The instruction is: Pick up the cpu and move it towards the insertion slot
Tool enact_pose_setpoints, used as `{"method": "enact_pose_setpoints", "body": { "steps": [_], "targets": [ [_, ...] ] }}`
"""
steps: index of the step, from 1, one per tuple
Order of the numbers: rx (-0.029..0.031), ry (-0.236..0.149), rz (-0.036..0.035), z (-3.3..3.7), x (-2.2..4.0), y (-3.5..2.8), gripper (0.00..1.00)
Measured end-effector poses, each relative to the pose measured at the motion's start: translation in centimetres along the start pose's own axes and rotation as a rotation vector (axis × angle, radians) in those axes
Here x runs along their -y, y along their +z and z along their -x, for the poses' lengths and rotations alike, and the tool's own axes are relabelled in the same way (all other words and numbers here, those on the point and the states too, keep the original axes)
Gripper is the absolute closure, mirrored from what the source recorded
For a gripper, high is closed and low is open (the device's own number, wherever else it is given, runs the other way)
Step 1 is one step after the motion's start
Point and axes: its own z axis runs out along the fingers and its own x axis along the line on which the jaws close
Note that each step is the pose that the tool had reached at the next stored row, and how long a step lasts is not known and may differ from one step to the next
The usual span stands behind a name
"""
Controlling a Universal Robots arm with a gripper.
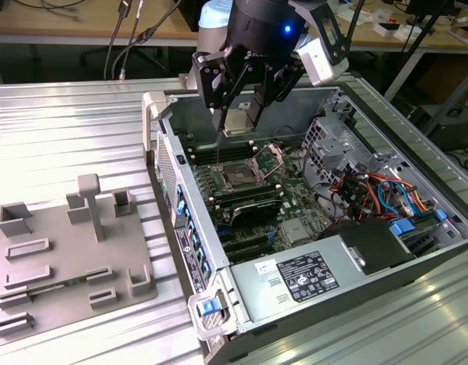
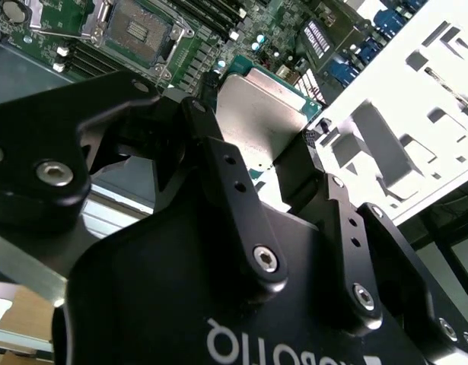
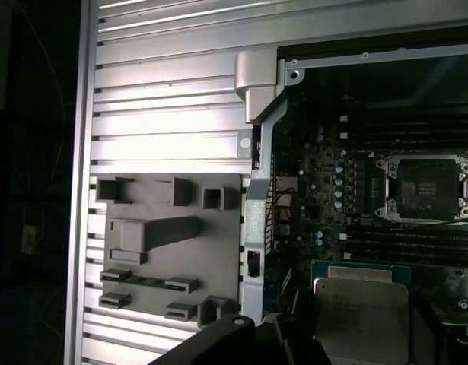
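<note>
My gripper (image 1: 238,115) hangs over the far side of the open computer case, shut on the cpu (image 1: 240,123), a flat square chip with a silvery top. In the second wrist view the cpu (image 2: 260,122) sits between the two black fingers (image 2: 218,160), tilted above the motherboard. The first wrist view also catches the cpu (image 3: 361,319). The insertion slot (image 1: 240,176), a square socket with a dark centre and metal frame, lies on the green board below and slightly nearer than the chip. The same slot (image 3: 426,190) (image 2: 138,30) appears in both wrist views, apart from the cpu.
A grey fixture plate (image 1: 66,258) with raised blocks lies on the ribbed metal table at the exterior view's left. Inside the case are a silver labelled power-supply box (image 1: 310,277), black memory slots (image 1: 253,205) and a drive cage with coloured cables (image 1: 370,190). The case walls surround the board.
</note>
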Motion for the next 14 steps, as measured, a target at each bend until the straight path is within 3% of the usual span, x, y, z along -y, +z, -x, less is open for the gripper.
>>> {"method": "enact_pose_setpoints", "body": {
  "steps": [4, 6, 12, 14],
  "targets": [
    [0.0000, 0.000, 0.0000, 0.67, 0.03, -0.01, 0.45],
    [0.0001, 0.000, 0.0000, 1.52, 0.06, -0.02, 0.45],
    [0.0000, 0.000, 0.0000, 2.75, 0.09, -0.03, 0.45],
    [0.0000, 0.000, 0.0000, 3.58, 0.11, -0.04, 0.45]
  ]
}}
